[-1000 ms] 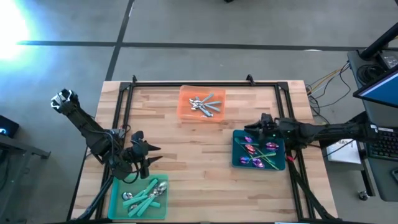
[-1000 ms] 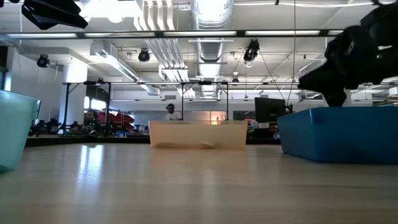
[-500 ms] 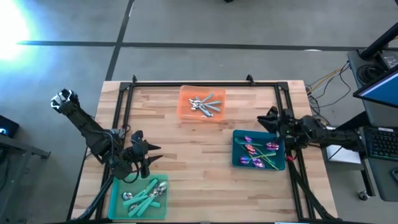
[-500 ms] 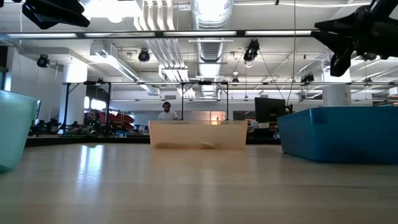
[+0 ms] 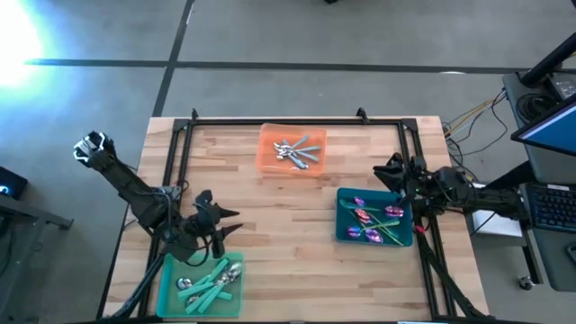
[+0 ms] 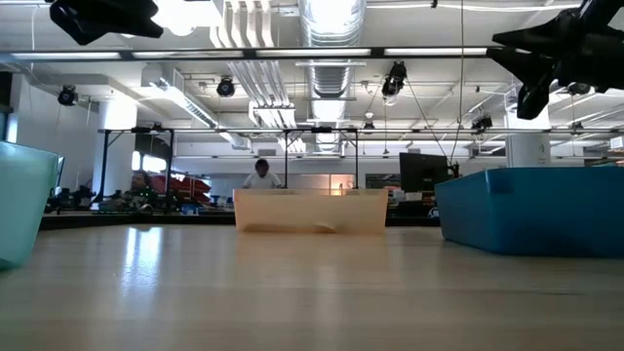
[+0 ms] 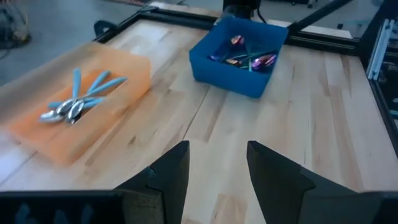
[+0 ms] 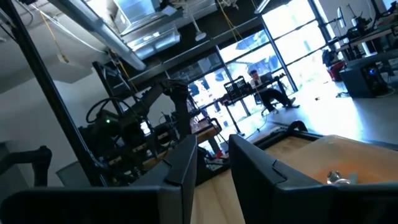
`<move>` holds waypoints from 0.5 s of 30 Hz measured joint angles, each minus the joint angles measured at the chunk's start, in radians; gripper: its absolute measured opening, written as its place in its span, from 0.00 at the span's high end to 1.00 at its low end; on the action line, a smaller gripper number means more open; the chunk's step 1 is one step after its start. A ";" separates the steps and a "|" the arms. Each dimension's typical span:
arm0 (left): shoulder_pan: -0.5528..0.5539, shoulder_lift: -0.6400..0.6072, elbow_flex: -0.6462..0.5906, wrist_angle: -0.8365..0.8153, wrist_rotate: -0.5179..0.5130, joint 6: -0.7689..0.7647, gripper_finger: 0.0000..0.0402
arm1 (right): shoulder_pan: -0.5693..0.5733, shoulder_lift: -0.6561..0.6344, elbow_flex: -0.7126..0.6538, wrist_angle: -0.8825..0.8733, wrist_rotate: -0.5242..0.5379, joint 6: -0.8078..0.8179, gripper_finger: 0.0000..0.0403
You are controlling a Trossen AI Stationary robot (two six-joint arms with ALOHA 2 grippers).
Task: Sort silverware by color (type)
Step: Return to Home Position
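The silverware lies sorted in three trays. Plain silver pieces [image 5: 295,151] rest in the orange tray [image 5: 270,160], and they show in the left wrist view too [image 7: 71,107]. Purple-pink pieces [image 5: 371,219] lie in the teal tray [image 5: 345,236]. Teal-handled pieces [image 5: 209,283] lie in the green tray [image 5: 167,286]. My left gripper [image 5: 225,220] [image 7: 217,171] hovers open just beyond the green tray's far edge. My right gripper [image 5: 382,171] [image 8: 213,168] hangs open, raised above the teal tray's far right corner.
A black metal frame [image 5: 279,121] runs along the table's far edge and down both sides. Bare wood [image 5: 288,243] lies between the three trays. In the low view the teal tray's wall [image 6: 531,210] stands at the right and the orange tray [image 6: 310,210] in the middle.
My right gripper has drawn back from over the teal tray toward the table's right and far edge and has risen. My left gripper has shifted slightly toward the table's right. The trays and the silverware have stayed put.
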 joint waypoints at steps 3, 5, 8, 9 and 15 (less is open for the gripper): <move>0.006 0.047 0.000 0.078 0.000 0.100 0.64 | 0.000 0.001 0.000 -0.001 0.000 0.000 0.79; 0.012 0.083 0.000 0.130 0.001 0.173 0.64 | 0.000 0.001 0.000 -0.001 0.000 0.000 0.80; 0.039 0.139 0.000 0.213 0.002 0.221 0.64 | 0.000 0.004 0.000 -0.010 0.037 0.001 0.81; 0.052 0.157 0.000 0.248 0.001 0.227 0.64 | 0.000 0.010 0.000 -0.027 0.086 0.004 0.81; 0.133 0.265 0.000 0.361 0.002 0.309 0.64 | 0.000 0.025 0.000 -0.092 0.210 0.003 0.82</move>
